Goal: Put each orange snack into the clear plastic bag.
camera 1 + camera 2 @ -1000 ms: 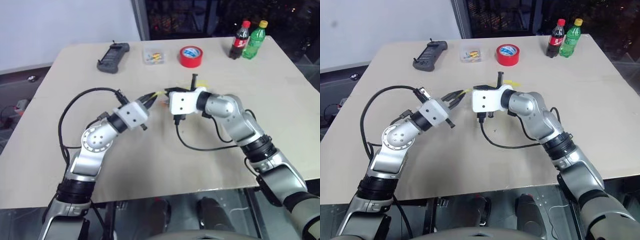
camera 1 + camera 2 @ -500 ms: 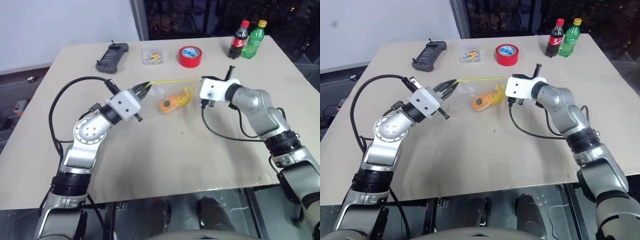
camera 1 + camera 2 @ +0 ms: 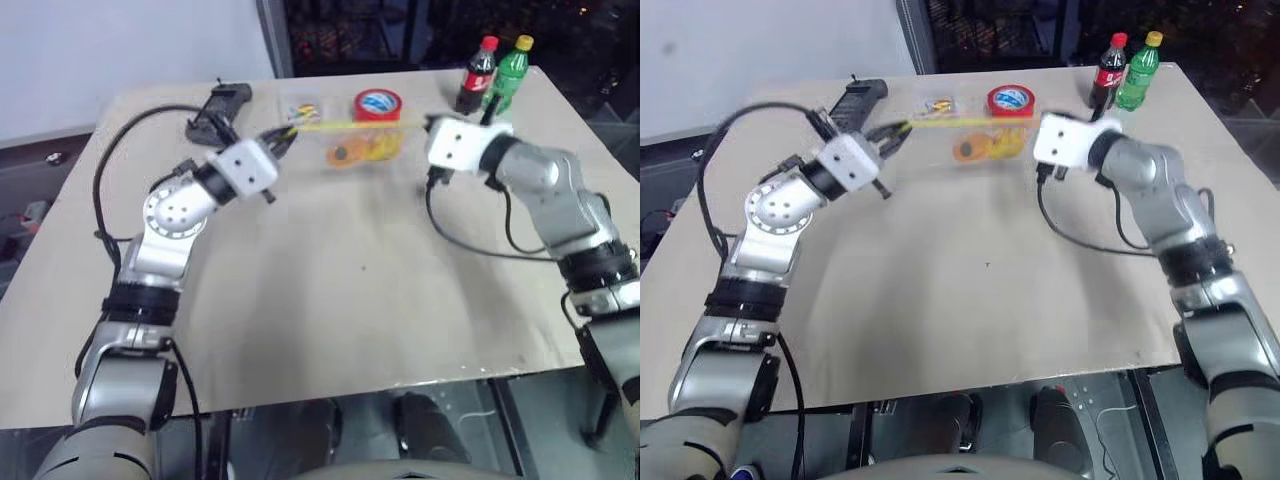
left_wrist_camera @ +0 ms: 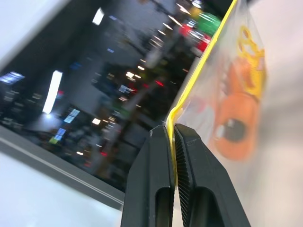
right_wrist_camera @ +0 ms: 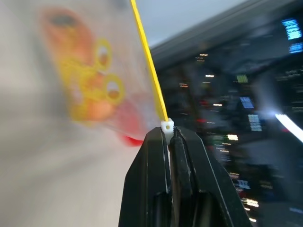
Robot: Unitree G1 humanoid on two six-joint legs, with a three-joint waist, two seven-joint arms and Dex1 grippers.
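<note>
Beige table (image 3: pixel 970 300), bag held taut above it between both claws.
Left claw (image 3: pixel 283 137) pinched tight on one end of the yellow seal strip of the clear plastic bag (image 3: pixel 352 143); black remote (image 3: pixel 216 108) just behind it. Bag hangs between the claws, orange snacks (image 3: pixel 345 155) inside, red tape roll (image 3: pixel 377 104) just beyond. Right claw (image 5: pixel 169 137) pinched on the strip's other end; two bottles (image 3: pixel 495 76) behind it.
</note>
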